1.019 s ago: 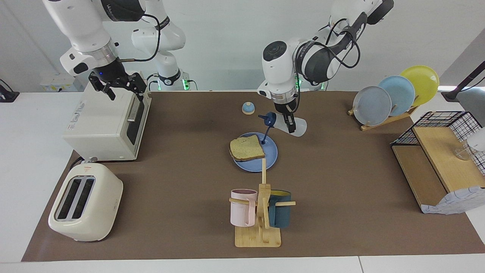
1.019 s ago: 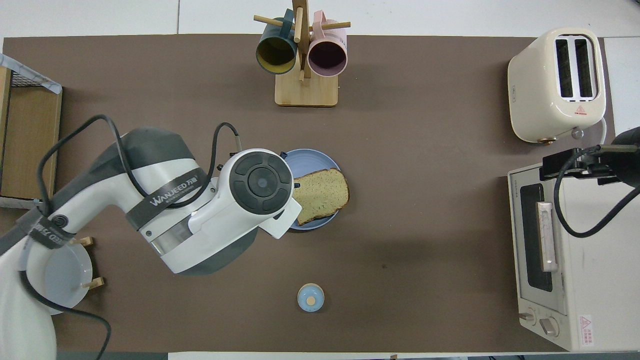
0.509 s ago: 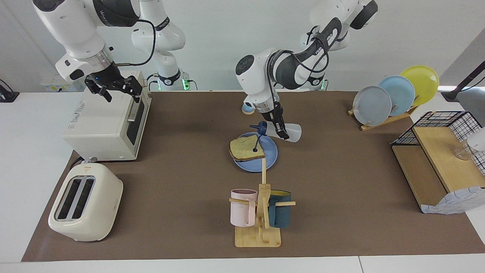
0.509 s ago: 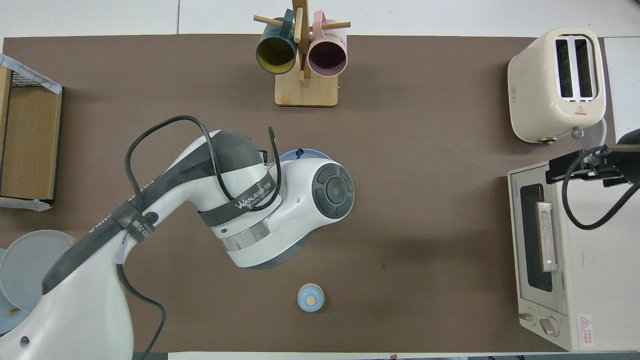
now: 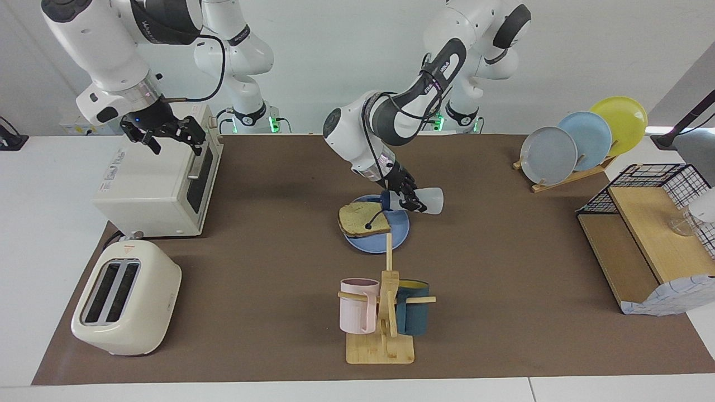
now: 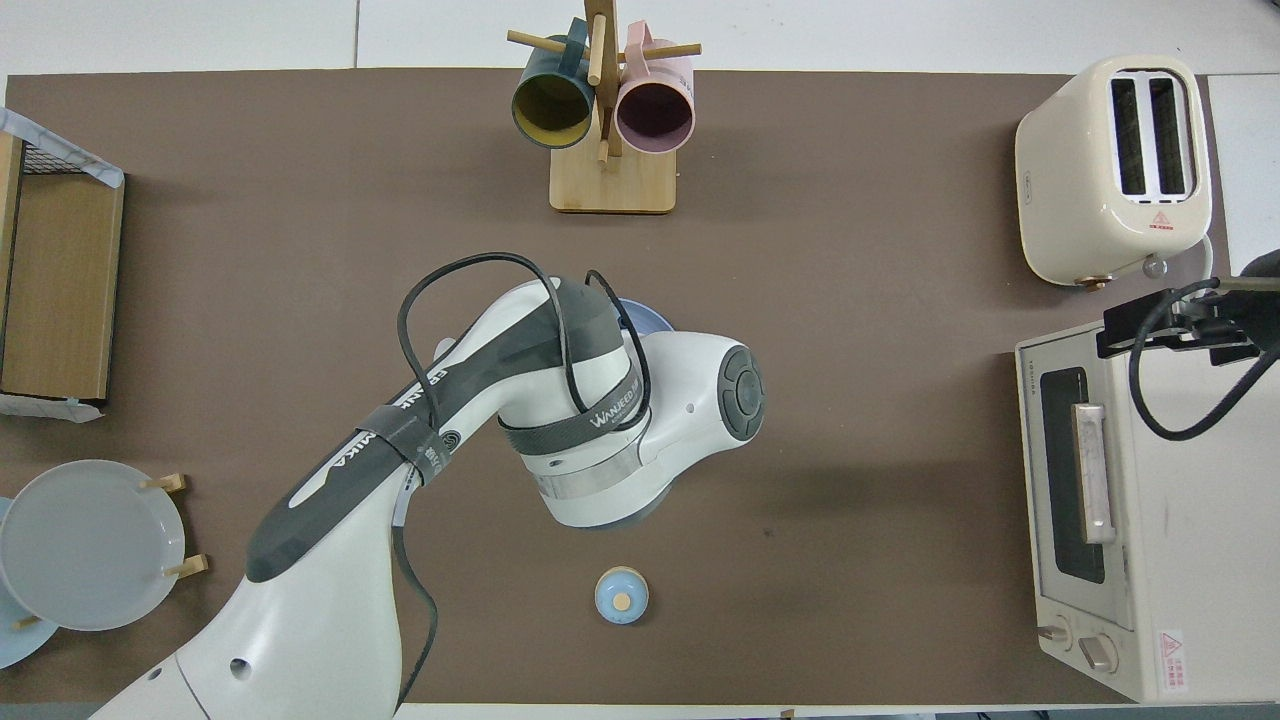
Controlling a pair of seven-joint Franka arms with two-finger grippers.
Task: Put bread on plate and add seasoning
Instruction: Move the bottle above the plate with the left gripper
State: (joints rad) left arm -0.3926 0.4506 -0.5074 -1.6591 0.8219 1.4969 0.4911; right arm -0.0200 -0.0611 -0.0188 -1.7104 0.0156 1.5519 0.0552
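A white table is covered by a brown mat over most of its top. A plain pale wall is seen at the robots' end, with a white box against it. A dark stand is seen at the left arm's end, a black cable at the right arm's end. The scene is evenly lit, and soft shadows are cast on the mat.
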